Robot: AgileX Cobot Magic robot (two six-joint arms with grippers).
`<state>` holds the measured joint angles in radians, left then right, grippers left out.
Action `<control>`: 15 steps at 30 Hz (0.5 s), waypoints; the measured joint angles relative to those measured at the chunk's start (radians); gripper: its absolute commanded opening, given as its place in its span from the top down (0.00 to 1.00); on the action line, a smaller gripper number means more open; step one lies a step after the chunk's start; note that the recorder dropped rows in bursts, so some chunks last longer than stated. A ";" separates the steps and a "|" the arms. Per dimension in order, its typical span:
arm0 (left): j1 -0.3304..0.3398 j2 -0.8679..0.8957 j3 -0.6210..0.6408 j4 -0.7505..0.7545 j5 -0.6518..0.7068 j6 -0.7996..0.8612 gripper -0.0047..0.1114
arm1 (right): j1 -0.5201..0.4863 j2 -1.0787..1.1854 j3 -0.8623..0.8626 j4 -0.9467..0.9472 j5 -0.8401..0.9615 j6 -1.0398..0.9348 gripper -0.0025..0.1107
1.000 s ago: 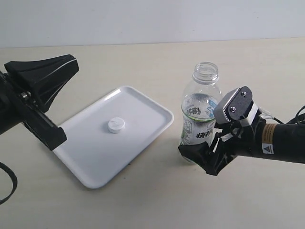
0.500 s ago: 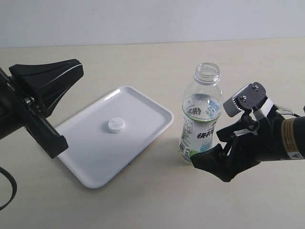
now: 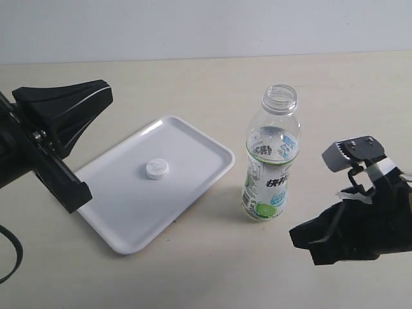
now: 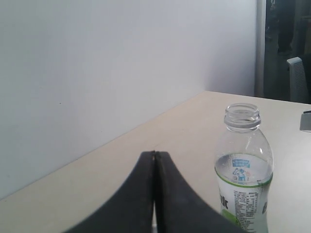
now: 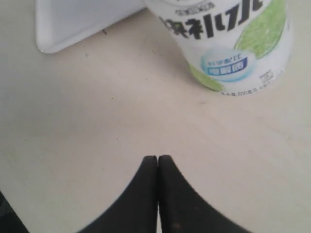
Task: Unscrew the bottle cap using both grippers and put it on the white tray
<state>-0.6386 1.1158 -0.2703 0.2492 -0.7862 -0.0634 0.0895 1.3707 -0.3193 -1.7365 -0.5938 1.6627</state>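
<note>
Bottle cap (image 3: 156, 168) lies mid white tray (image 3: 122, 222), left of the open bottle (image 3: 271, 168). Your right pincer (image 5: 158, 160) has released the bottle and backed away, jaws together; left pincer (image 4: 154, 155) likewise closed, empty. Task looks complete.

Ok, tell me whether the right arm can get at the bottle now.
Probably yes: only bare table lies between the right tool and the bottle, though its jaws are shut.

High overview; bottle (image 3: 271, 161) in all three views
</note>
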 measured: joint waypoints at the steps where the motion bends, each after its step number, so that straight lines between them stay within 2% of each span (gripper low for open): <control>1: 0.000 0.000 0.000 0.000 0.000 0.000 0.96 | 0.000 -0.016 0.010 -0.002 0.000 0.001 0.98; 9: 0.000 0.000 0.000 0.000 0.000 0.000 0.96 | 0.000 -0.265 0.071 0.040 -0.006 0.031 0.98; 15: 0.000 0.000 0.000 0.000 0.000 0.000 0.96 | 0.000 -0.519 0.076 0.057 -0.148 0.157 0.98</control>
<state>-0.6386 1.1158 -0.2703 0.2492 -0.7862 -0.0634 0.0895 0.8518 -0.2437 -1.6790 -0.7422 1.8201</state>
